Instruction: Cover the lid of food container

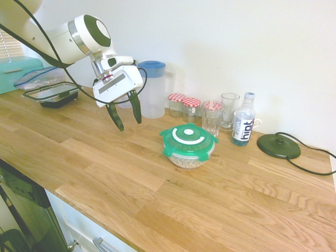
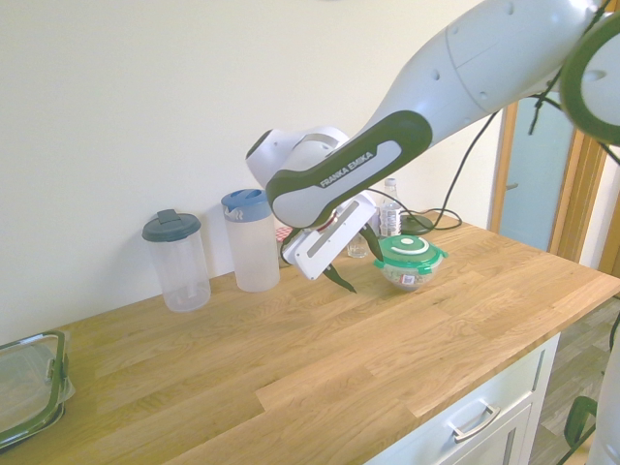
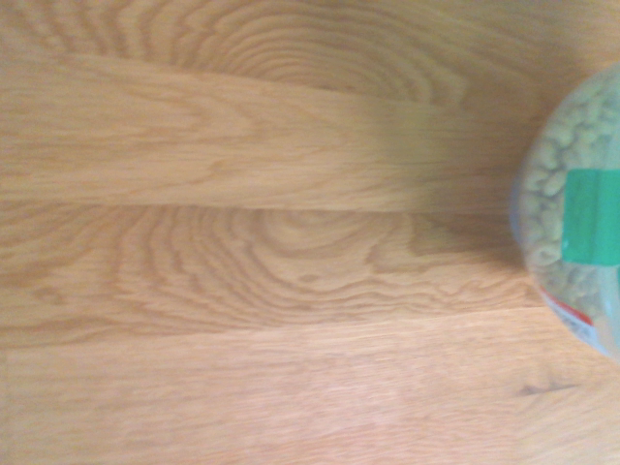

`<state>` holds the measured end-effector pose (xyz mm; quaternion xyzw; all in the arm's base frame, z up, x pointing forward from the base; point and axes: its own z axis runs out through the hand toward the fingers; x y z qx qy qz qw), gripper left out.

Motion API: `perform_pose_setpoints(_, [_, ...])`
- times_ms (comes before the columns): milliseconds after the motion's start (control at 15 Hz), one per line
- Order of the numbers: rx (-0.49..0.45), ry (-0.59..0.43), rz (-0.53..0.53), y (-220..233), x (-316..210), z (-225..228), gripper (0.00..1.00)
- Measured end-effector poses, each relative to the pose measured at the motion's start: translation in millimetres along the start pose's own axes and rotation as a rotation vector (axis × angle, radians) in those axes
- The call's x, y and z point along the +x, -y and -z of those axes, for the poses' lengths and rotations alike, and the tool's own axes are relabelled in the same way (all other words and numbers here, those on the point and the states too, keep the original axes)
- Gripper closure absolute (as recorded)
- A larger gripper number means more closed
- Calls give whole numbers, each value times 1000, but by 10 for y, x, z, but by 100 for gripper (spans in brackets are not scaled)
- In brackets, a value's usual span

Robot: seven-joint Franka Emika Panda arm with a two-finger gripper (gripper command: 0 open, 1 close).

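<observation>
Green lid [image 1: 188, 136] flat on food container [image 1: 187, 159], face up; round.

Bright, even daylight washes the white wall [image 1: 273, 47] and pale wooden counter [image 1: 157, 189], leaving only soft shadows under the objects. Both exterior views are slightly hazy and overexposed. The wrist view is blurred, its wood grain smeared, the food container [image 3: 581, 232] out of focus.
</observation>
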<state>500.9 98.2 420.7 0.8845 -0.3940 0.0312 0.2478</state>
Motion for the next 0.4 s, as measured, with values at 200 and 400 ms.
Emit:
perform_pose_setpoints(200, [167, 98, 46, -166, -44, -12, 0])
perform_pose_setpoints(400, [324, 198, 73, -188, -49, -18, 0])
